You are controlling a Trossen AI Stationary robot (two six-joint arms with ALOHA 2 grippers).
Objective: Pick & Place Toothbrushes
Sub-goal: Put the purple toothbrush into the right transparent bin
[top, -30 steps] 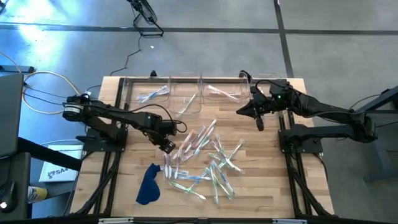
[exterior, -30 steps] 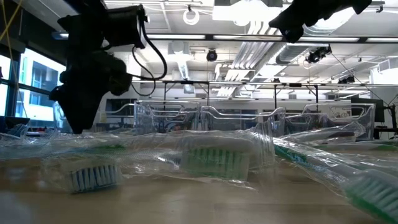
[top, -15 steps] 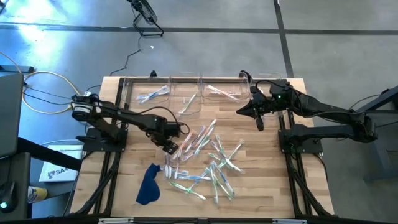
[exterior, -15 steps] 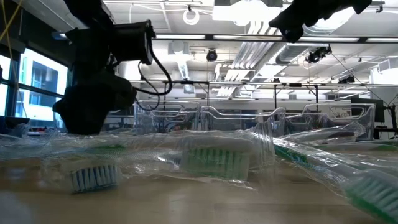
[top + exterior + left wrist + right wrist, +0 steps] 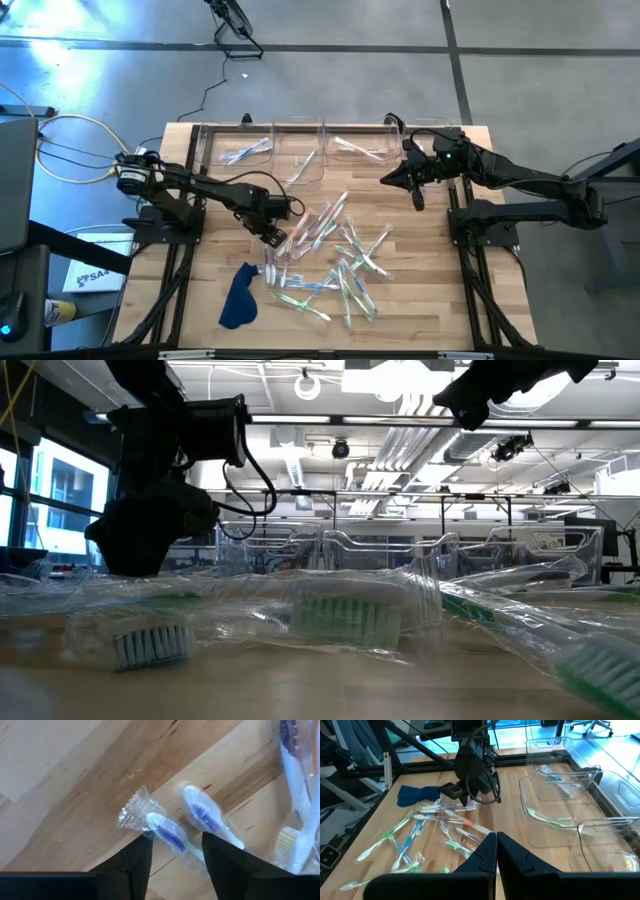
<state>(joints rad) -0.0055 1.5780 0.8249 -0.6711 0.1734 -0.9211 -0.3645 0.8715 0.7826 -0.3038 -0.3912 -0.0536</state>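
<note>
wooden table, toothbrush pile at its middle, left gripper low over the pile's near-left edge.

a row of clear bins is seen along the table's far edge, a few brushes already inside; a dark blue cloth lies near the front left. the toothbrushes are scattered across the centre, well apart from the right gripper, which is held clenched and empty above the table by the bins. the left gripper is the nearer one, its jaws parted over a blue-bristled white wrapped brush whose head end pokes out ahead between the fingers. that brush's long axis is judged to run roughly along the gripper's reach rather than across the gap, so a closing pinch would meet its sides; whether it is already touched cannot be told.
</note>
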